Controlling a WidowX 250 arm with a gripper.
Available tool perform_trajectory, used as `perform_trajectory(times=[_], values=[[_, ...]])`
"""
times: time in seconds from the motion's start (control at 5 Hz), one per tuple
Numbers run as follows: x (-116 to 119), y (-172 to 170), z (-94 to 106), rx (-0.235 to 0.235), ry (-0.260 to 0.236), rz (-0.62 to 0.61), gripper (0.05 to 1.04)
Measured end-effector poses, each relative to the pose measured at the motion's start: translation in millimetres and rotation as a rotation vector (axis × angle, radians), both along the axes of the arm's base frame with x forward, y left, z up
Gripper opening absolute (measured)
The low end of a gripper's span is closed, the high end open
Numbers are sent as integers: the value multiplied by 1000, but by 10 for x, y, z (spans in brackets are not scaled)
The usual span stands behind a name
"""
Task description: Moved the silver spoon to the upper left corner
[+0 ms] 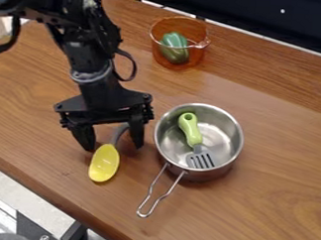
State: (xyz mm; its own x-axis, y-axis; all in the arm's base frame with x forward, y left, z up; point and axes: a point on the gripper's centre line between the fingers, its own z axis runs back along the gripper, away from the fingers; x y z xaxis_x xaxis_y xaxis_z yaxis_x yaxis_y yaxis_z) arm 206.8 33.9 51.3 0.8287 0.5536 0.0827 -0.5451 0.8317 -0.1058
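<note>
"gripper (111, 139)?"
"black; fingers apart, either side of one grey handle: yellow-bowled spoon (105, 163), near left."
"obstacles?"
"one steel pot (225, 127), just right, green-handled spatula (190, 129) inside; far, one orange pot (159, 38), green item (174, 47) inside."

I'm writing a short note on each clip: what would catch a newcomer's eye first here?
Probably the black robot arm at the upper left, its open gripper hanging over the grey handle of a bright yellow spoon. Next, perhaps, the shiny metal pot near the middle with a green spatula inside, then the see-through orange pot at the top, holding something green.
</note>
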Motion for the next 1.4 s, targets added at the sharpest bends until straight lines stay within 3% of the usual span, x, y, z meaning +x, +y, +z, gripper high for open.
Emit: perform_trajectory(times=[0.2,0.4,0.6,0.8,1.4], values=[[-33,21,-27,-23,31,31,686],[-30,39,-25,-18,30,55,402],[-29,63,-28,-16,28,70,190],[-40,90,-22,-21,32,86,133],[-8,397,229,-40,39,254,129]])
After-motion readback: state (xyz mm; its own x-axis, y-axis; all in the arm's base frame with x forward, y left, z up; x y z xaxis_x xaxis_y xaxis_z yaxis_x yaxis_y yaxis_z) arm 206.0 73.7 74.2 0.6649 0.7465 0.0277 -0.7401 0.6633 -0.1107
